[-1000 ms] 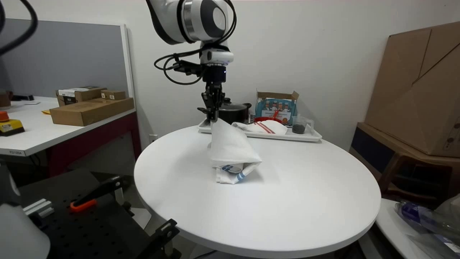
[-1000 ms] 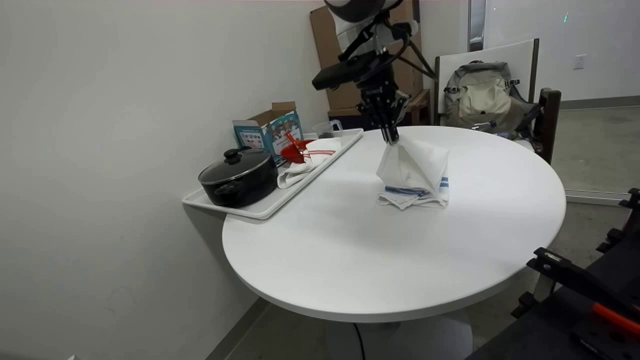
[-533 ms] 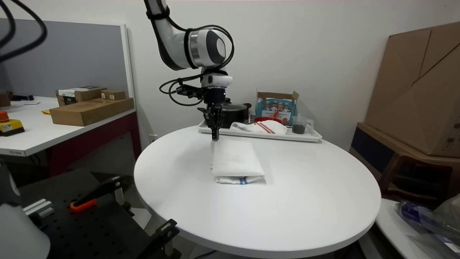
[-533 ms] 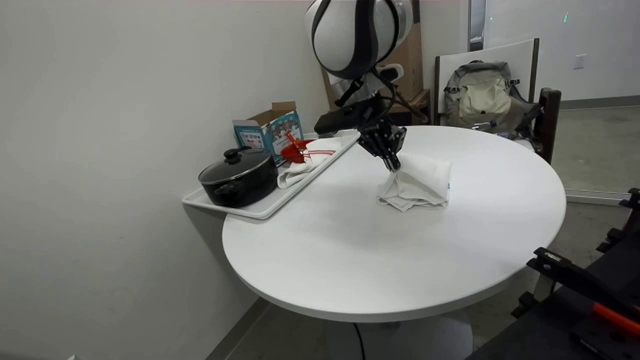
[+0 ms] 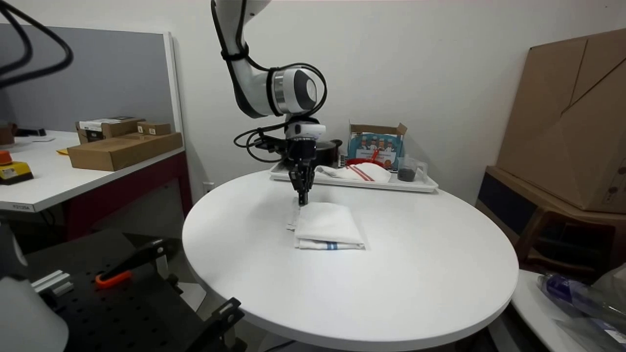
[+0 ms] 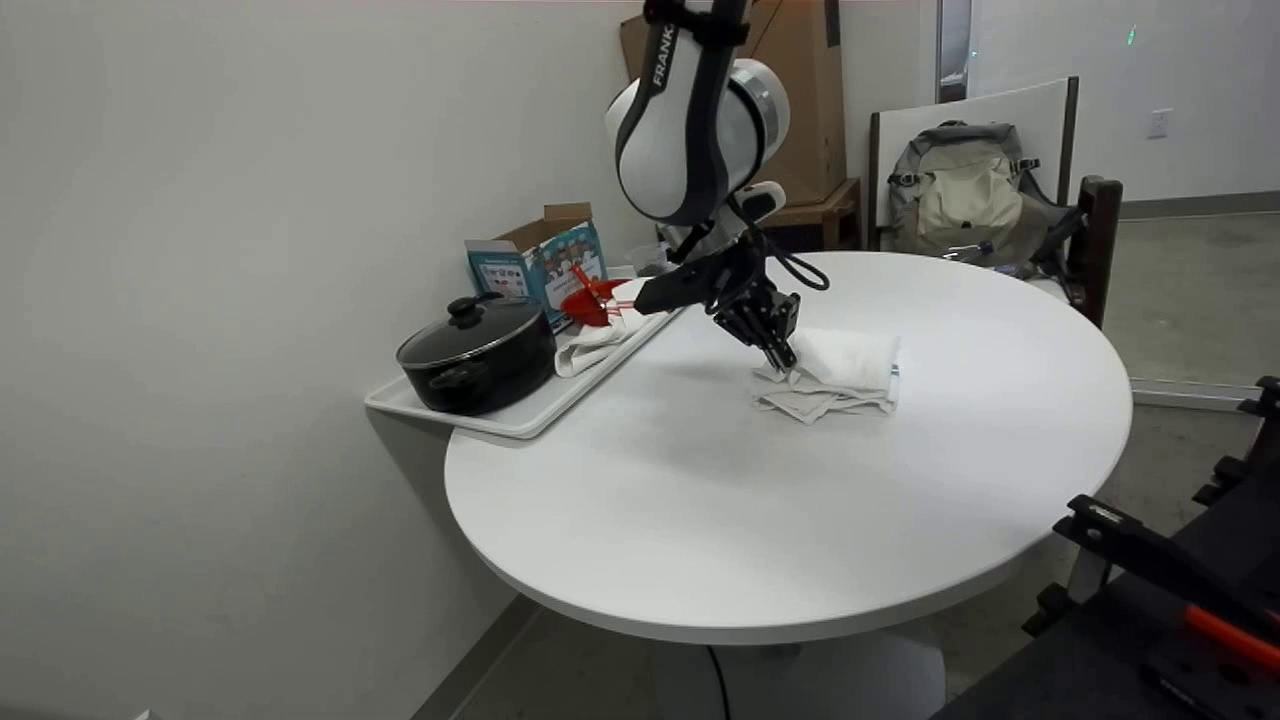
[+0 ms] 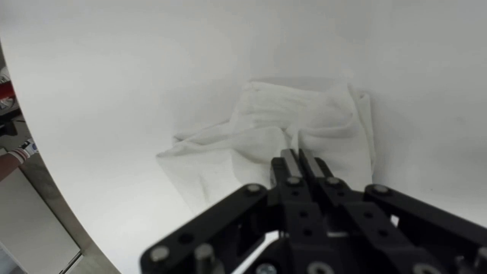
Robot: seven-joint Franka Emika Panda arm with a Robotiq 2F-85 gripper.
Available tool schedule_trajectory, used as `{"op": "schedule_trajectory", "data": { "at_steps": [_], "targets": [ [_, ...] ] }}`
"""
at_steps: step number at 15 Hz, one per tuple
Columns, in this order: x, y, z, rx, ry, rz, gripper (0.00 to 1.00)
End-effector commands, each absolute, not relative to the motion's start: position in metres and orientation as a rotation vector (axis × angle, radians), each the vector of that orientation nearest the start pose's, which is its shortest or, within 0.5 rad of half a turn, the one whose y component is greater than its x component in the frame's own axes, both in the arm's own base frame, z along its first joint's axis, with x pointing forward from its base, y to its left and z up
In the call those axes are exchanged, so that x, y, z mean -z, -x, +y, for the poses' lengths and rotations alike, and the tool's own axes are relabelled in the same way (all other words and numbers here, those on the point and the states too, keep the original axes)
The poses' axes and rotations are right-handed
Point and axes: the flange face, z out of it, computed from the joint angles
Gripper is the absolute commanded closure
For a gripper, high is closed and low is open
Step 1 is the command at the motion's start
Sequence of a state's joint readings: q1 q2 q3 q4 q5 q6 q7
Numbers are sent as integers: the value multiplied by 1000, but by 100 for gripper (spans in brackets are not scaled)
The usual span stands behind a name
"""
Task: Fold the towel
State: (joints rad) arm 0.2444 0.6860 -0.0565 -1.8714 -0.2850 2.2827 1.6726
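A white towel with blue stripes (image 5: 328, 224) lies folded in layers on the round white table (image 5: 415, 283). It also shows in an exterior view (image 6: 848, 365) with uneven, rumpled layers, and in the wrist view (image 7: 258, 140). My gripper (image 5: 303, 201) points down at the towel's far-left edge. In an exterior view the gripper (image 6: 786, 366) is low, just above the lower layers. In the wrist view the gripper (image 7: 296, 152) has its fingers nearly together, with a pinched ridge of towel between the tips. The fingers hide part of the towel.
A white tray (image 6: 520, 428) at the table's edge by the wall holds a black pot (image 6: 478, 360), a blue open box (image 6: 570, 265), a red utensil item (image 6: 590, 302), a red-striped cloth (image 5: 368, 172) and a clear cup (image 5: 407, 170).
The gripper has come down from above the table with the towel's edge in it. The raised part of the towel has lowered from a steep tent to a nearly flat fold.
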Motion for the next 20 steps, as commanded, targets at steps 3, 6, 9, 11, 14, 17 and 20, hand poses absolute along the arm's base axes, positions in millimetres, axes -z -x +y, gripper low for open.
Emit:
{"op": "schedule_trajectory", "data": {
  "at_steps": [3, 6, 9, 11, 14, 17, 20],
  "targets": [
    [-101, -614, 124, 56, 2899, 2020, 69],
    [-102, -615, 131, 71, 2905, 1995, 60],
    [-119, -606, 138, 45, 2915, 1893, 38],
    [-140, -596, 141, 55, 2891, 1837, 23],
    [-178, -573, 134, 77, 2881, 1744, 2],
    [-218, -542, 111, 104, 2916, 1700, 0],
    [-250, -507, 83, 28, 3115, 1458, 0]
  ]
}}
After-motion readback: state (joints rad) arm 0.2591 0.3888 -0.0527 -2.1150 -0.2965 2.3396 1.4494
